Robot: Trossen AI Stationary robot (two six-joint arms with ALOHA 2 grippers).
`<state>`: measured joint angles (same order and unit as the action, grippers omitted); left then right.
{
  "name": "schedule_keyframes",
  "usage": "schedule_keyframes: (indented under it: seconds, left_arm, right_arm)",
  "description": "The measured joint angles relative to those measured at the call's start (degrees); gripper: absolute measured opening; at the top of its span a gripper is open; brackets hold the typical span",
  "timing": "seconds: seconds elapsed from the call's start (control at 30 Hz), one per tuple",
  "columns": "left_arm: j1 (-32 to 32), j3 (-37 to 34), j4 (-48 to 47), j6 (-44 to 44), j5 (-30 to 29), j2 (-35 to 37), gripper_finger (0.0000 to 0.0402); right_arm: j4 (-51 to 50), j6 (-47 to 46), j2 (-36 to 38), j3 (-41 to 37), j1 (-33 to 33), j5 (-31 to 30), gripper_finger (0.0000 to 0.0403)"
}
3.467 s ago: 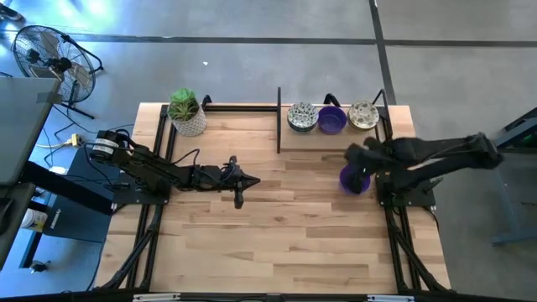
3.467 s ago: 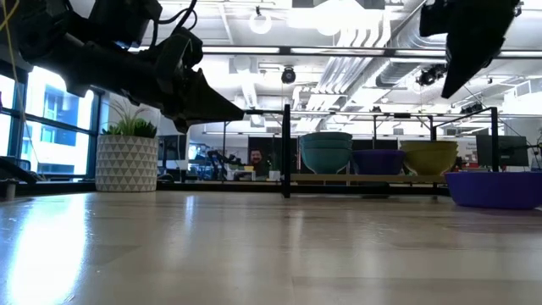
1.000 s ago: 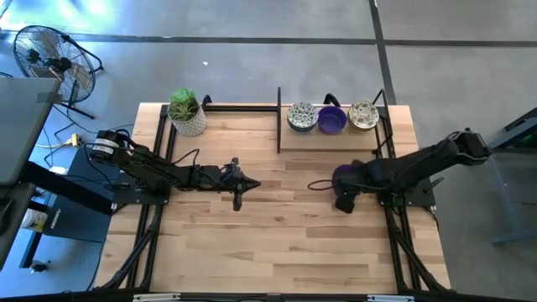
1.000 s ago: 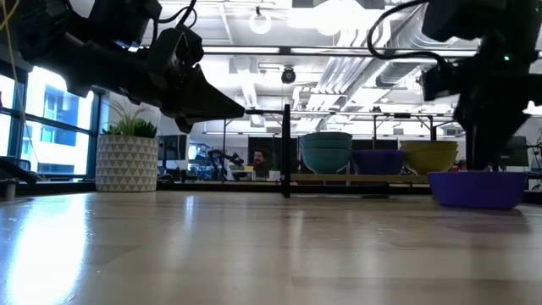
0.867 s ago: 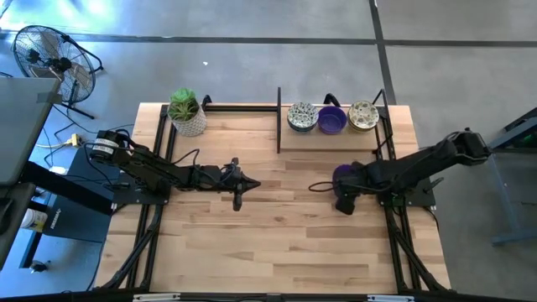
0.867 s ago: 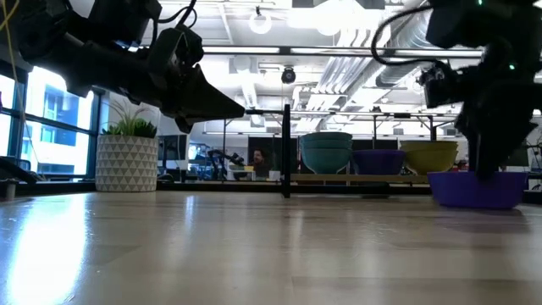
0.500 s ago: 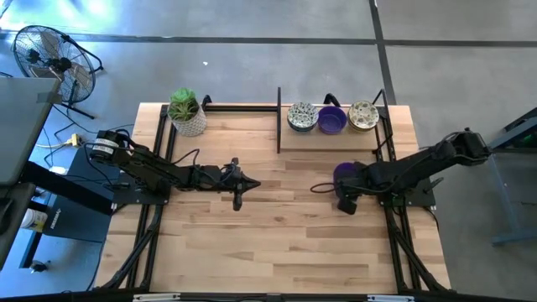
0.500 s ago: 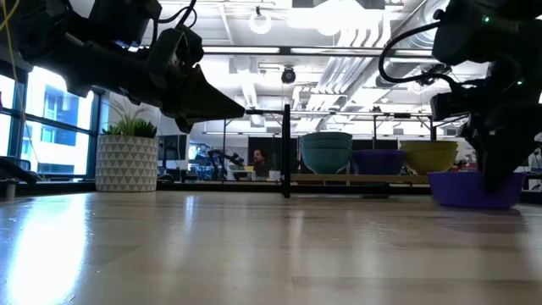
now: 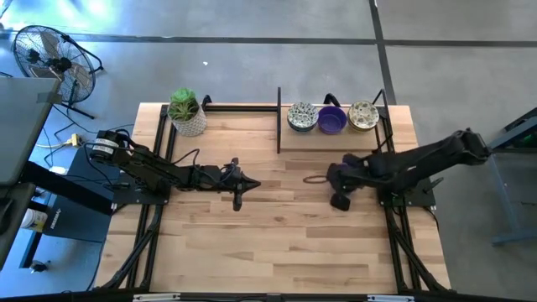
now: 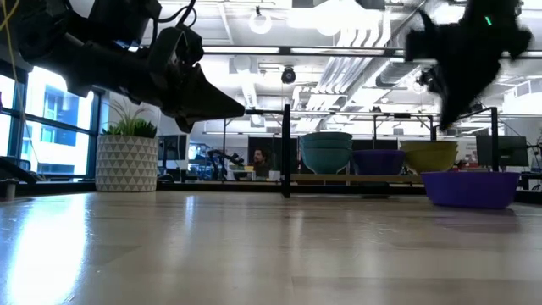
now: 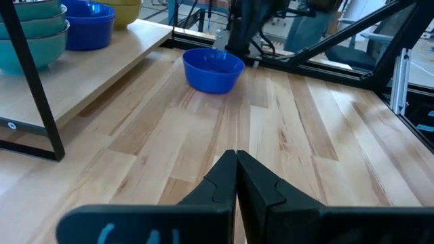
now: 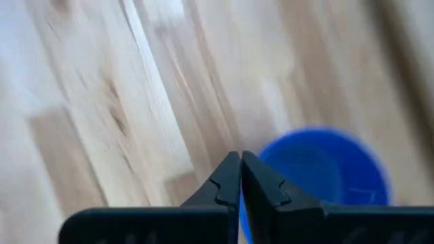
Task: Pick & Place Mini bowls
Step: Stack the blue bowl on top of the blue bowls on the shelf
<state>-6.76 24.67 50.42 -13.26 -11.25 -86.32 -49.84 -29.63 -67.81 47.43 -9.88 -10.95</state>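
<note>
Fingers of your left gripper (image 9: 238, 201) were pressed together on nothing, hanging above the wooden table (image 9: 252, 243) near its middle; the left wrist view showed the two tips meeting in one seam. Your right gripper (image 12: 239, 177) was likewise pinched closed and empty, raised above the table on the right side. A purple mini bowl (image 10: 470, 188) sat upright on the boards below and just beside it, free of the fingers; in the high view the arm covered most of that bowl. Farther back, you had three stacks of mini bowls in a row on the low shelf (image 9: 336, 139) along the far edge: a speckled one (image 9: 302, 117), a purple one (image 9: 332, 120) and another speckled one (image 9: 362, 115). A potted plant (image 9: 186, 111) stood at the far left corner.
</note>
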Motion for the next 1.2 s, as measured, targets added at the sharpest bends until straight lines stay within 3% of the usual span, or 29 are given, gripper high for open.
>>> schedule_keyframes:
  seconds: [0.13,0.27,0.57,0.73,0.9,1.2]
  left_arm:
    - [0.00,0.00,0.08,-0.04,0.02,0.00,0.0003]
    - [0.00,0.00,0.08,-0.07,0.09,0.00,0.0003]
    - [0.00,0.00,0.02,-0.07,1.31,0.00,0.0003]
    - [0.00,0.00,0.00,-0.08,1.29,0.00,0.0003]
    - [0.00,0.00,0.00,-0.07,1.29,0.00,0.0003]
    - [0.00,0.00,-0.01,-0.07,1.27,0.00,0.0003]
  right_arm:
    - [-4.58,1.58,0.00,7.97,2.25,-1.23,0.0008]
    - [-7.66,0.55,0.02,9.81,3.30,-2.23,0.0018]
    - [-4.58,-11.87,-0.02,-2.69,-1.88,-2.44,0.0108]
    - [1.26,-11.29,-0.02,-8.33,-4.04,-2.54,0.0155]
    - [6.53,-8.98,-0.07,-12.92,-4.86,-2.37,0.0157]
    - [10.52,-7.40,-0.07,-18.00,-5.01,-2.39,0.0124]
